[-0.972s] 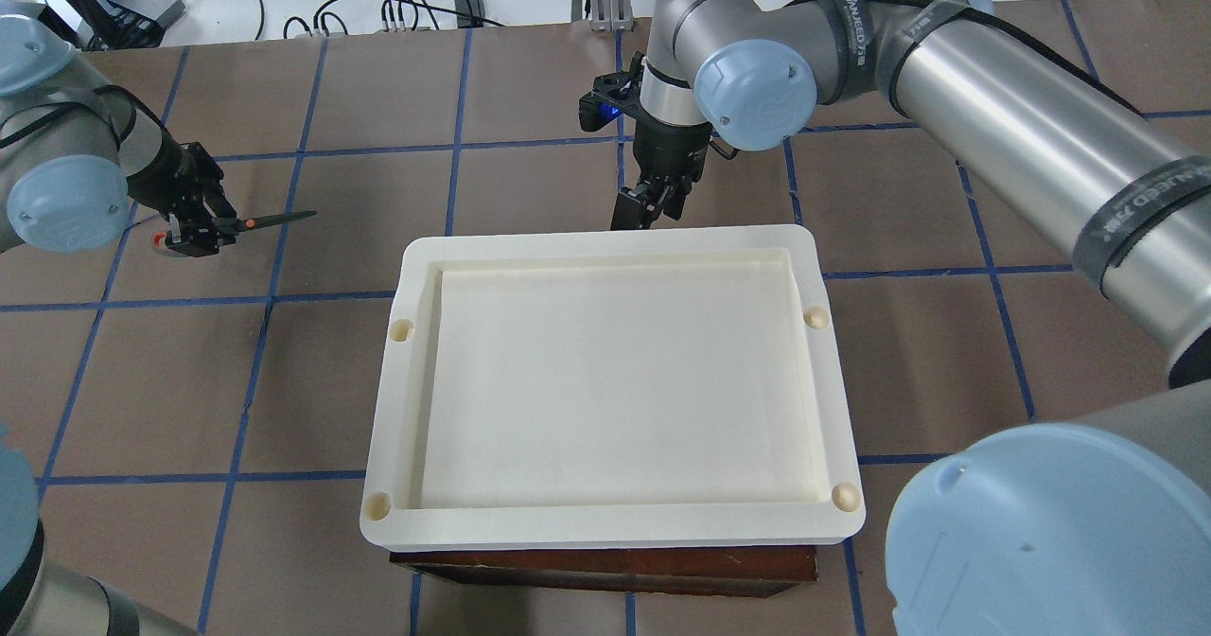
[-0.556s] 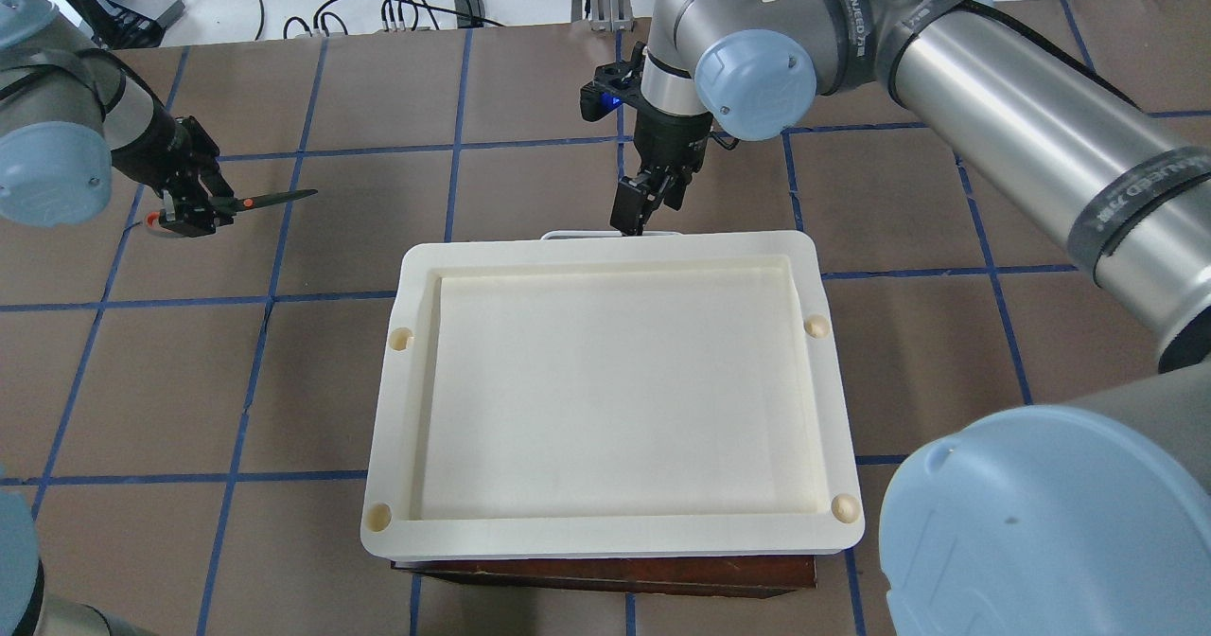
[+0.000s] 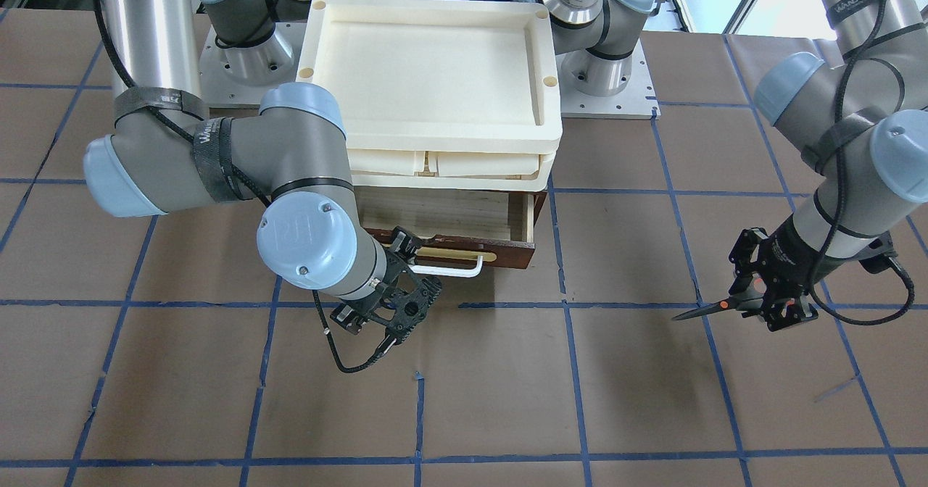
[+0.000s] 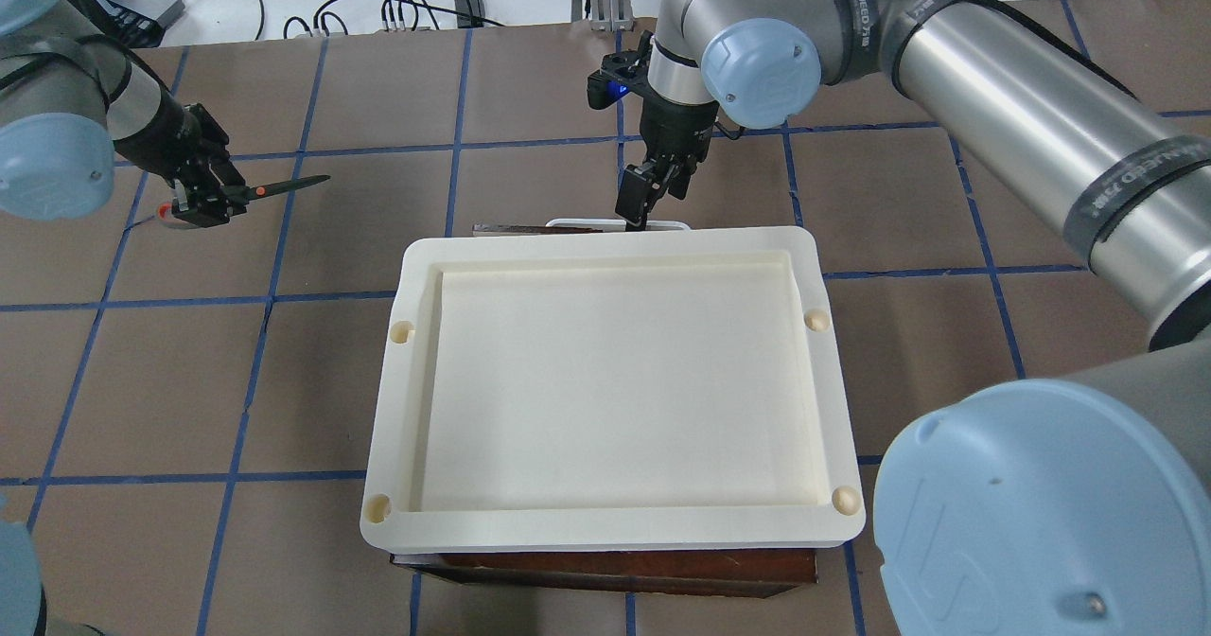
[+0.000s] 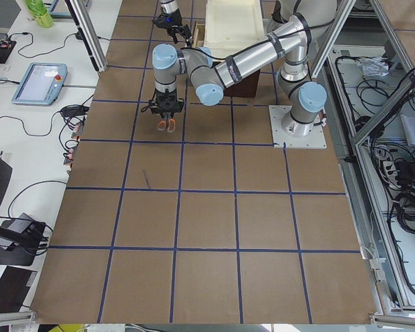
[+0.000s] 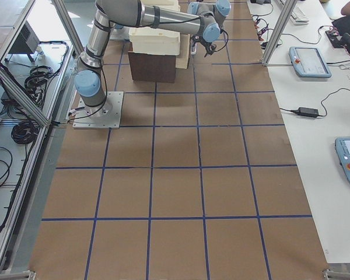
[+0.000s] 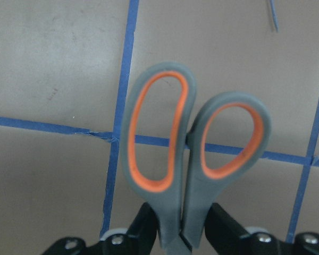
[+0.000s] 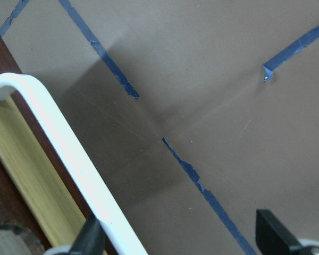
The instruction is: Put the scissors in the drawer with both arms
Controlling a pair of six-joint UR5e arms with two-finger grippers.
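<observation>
My left gripper (image 4: 203,203) is shut on the scissors (image 4: 279,185), with the dark blades pointing toward the table's middle. It holds them above the table, far left of the drawer. The left wrist view shows the grey, orange-lined handles (image 7: 191,154) sticking out of the jaws. From the front, the scissors (image 3: 714,307) hang at the right. The dark brown drawer (image 3: 507,254) is pulled partly out under the cream trays, and its pale inside (image 3: 449,215) shows. My right gripper (image 4: 636,205) is open. The white bar handle (image 8: 69,159) lies between its fingers, against one finger (image 8: 90,240).
Cream plastic stacked trays (image 4: 605,532) sit on the brown cabinet (image 4: 605,570) and cover most of the drawer from above. Cables and boxes (image 4: 407,7) lie beyond the table's far edge. Brown table with blue tape lines lies all around.
The drawer has slid out away from the robot as my right gripper drew back with the handle. My left gripper shifted slightly toward the far side with the scissors.
</observation>
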